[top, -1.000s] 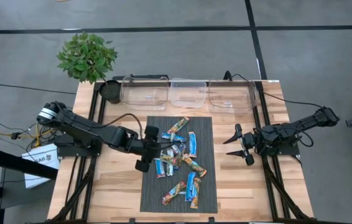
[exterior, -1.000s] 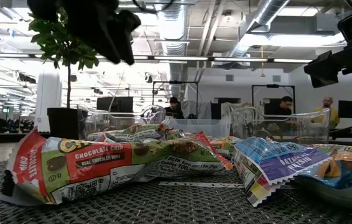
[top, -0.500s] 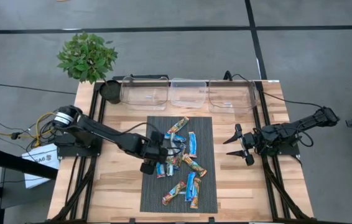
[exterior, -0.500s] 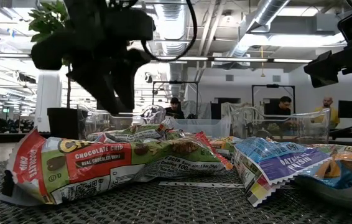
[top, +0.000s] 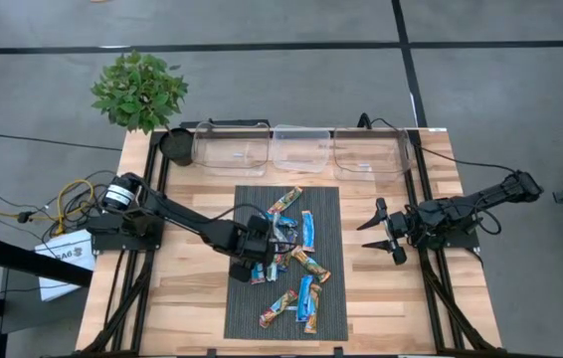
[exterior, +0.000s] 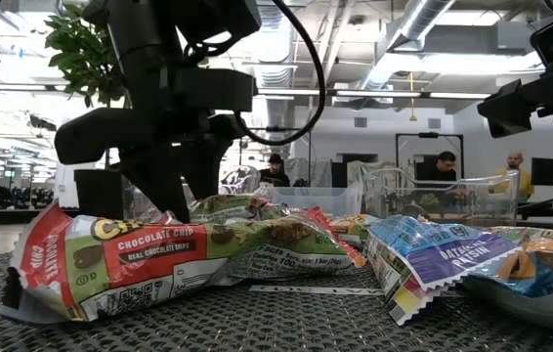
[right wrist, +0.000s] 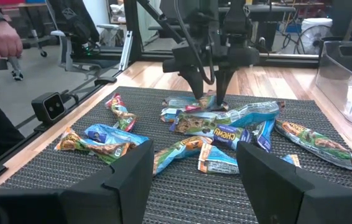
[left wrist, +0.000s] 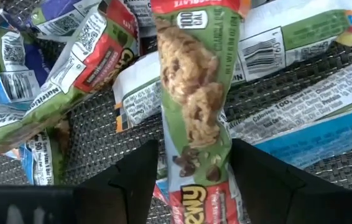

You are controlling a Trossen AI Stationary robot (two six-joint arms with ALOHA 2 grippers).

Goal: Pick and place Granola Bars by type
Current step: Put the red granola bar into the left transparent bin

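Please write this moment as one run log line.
left gripper: open, straddling green chocolate chip bar in pile | right gripper: open, waiting beside mat | bins: no bars visible

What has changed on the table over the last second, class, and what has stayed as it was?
The left gripper has moved further over the mat and come down into the pile of Granola Bars; its open fingers now straddle a green chocolate chip bar, not yet closed on it. The right gripper stayed open beside the mat, and the bars lie unmoved.
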